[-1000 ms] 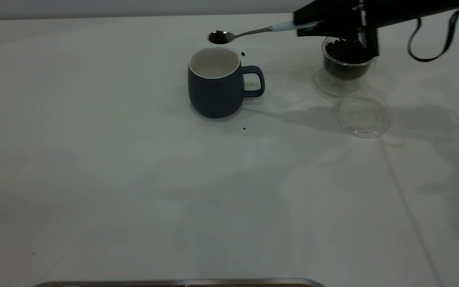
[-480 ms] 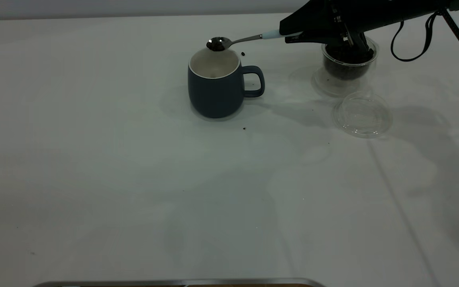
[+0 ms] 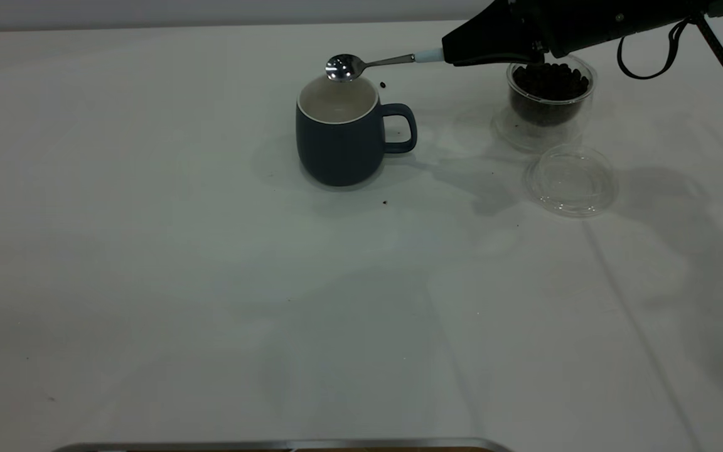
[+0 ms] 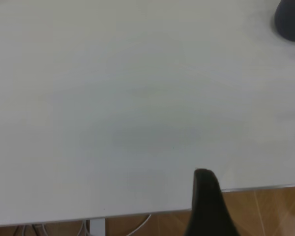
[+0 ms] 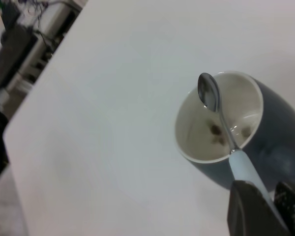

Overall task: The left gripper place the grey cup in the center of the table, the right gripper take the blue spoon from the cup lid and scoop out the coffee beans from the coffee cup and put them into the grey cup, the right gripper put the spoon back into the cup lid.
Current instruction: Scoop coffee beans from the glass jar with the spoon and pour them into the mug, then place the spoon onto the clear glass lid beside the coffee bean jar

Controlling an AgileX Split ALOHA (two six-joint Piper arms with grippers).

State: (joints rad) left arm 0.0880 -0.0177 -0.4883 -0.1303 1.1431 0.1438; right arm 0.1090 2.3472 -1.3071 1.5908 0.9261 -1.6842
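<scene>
Exterior view: rounded dark blue-grey mug (image 3: 341,135) upright near the middle of the white worktop (image 3: 211,282), loop handle toward the small clear glass cup (image 3: 547,100) filled with dark roasted coffee beans (image 3: 550,78). Shallow transparent plastic lid (image 3: 572,181) lying just in front of the glass cup, nothing on it. Black right end effector (image 3: 462,51) clamped on the pale-blue handle of the shiny metal teaspoon (image 3: 368,63), bowl tipped above the mug's far rim and showing bare metal. Two stray beans on the worktop near the mug. Right wrist view: teaspoon (image 5: 216,108) over the white interior, a few beans at the bottom. Left wrist view: left end effector (image 4: 206,201) back at the worktop's edge, finger state cannot be told.
</scene>
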